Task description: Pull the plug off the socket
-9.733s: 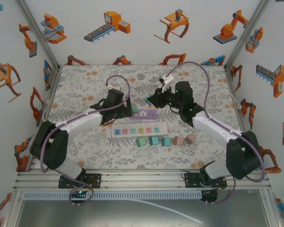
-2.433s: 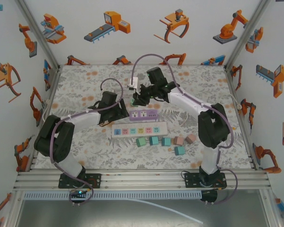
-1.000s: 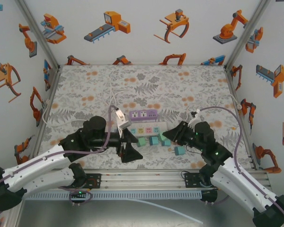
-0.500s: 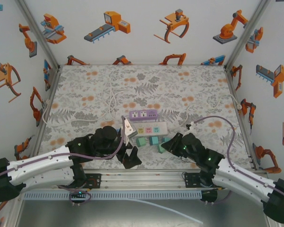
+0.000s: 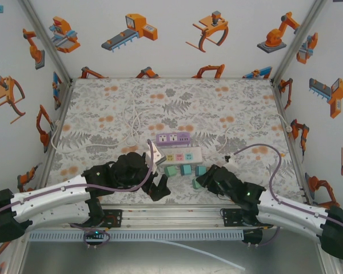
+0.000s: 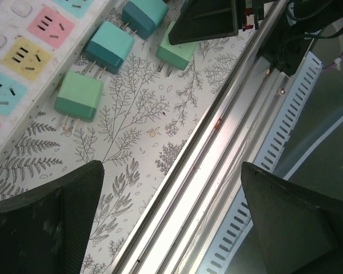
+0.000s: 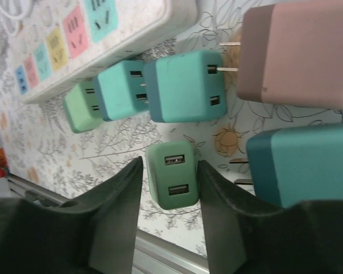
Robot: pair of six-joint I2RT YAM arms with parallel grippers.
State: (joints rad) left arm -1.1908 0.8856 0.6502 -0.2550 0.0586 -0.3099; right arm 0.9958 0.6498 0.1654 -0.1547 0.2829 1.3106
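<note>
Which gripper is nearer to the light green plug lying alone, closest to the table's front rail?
Right. The right gripper straddles the light green plug, a finger on each side. The left gripper hangs open over the tablecloth, well apart from the plug.

Grey fern-print tablecloth (image 5: pixel 103 108), white power strip (image 5: pixel 180 155), lilac strip (image 5: pixel 172 137), teal plug (image 7: pixel 183 85), pink plug (image 7: pixel 297 54)

Top cam: high up, near side, looks down on whole table (image 5: pixel 103 108). Wrist cams: v. close, facing down. All 3 share the plug row (image 5: pixel 186 169).
</note>
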